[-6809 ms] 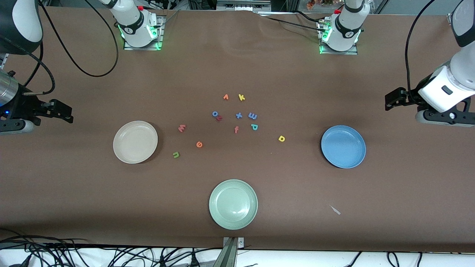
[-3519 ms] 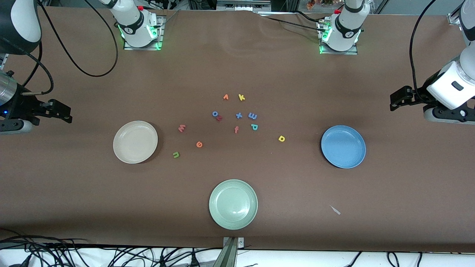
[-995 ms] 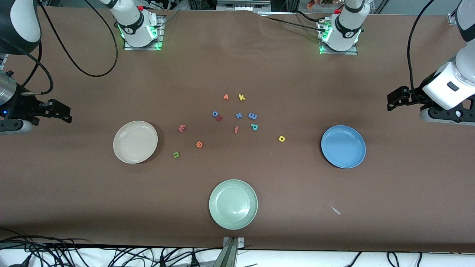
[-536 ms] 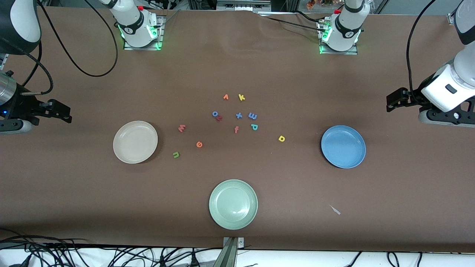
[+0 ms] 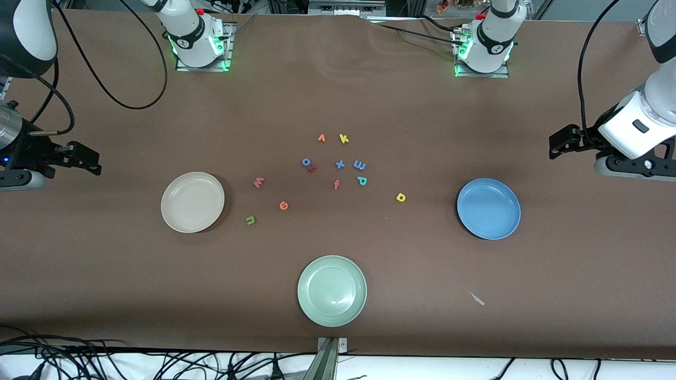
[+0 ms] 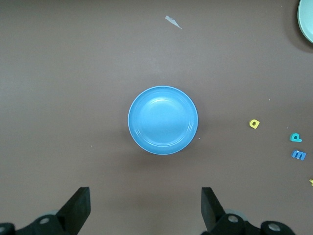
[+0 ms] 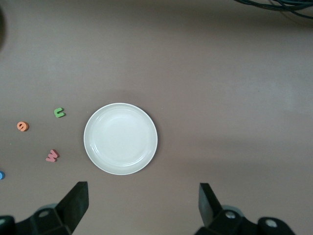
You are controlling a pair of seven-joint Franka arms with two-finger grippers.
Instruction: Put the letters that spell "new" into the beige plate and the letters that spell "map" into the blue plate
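Note:
The beige plate [image 5: 193, 202] lies empty toward the right arm's end, and the blue plate [image 5: 488, 208] lies empty toward the left arm's end. Beside the beige plate are the pinkish w [image 5: 259, 182], orange e [image 5: 283, 206] and green n [image 5: 250, 220]. In the middle cluster sit the blue m [image 5: 359, 165] and teal p [image 5: 362, 181], with the yellow a [image 5: 401, 197] nearer the blue plate. My left gripper [image 5: 559, 145] hangs open above the table beside the blue plate [image 6: 163, 120]. My right gripper [image 5: 87, 160] hangs open beside the beige plate [image 7: 121, 138]. Both are empty.
A pale green plate [image 5: 332, 291] lies near the front edge. Other letters share the middle cluster: yellow k [image 5: 344, 139], orange v [image 5: 321, 138], blue o [image 5: 306, 161], dark red z [image 5: 312, 168], blue x [image 5: 340, 164], orange-red f [image 5: 336, 184]. A small white scrap [image 5: 477, 299] lies nearer the camera than the blue plate.
My left gripper has stayed where it was. The right gripper, the plates and the letters have stayed where they were.

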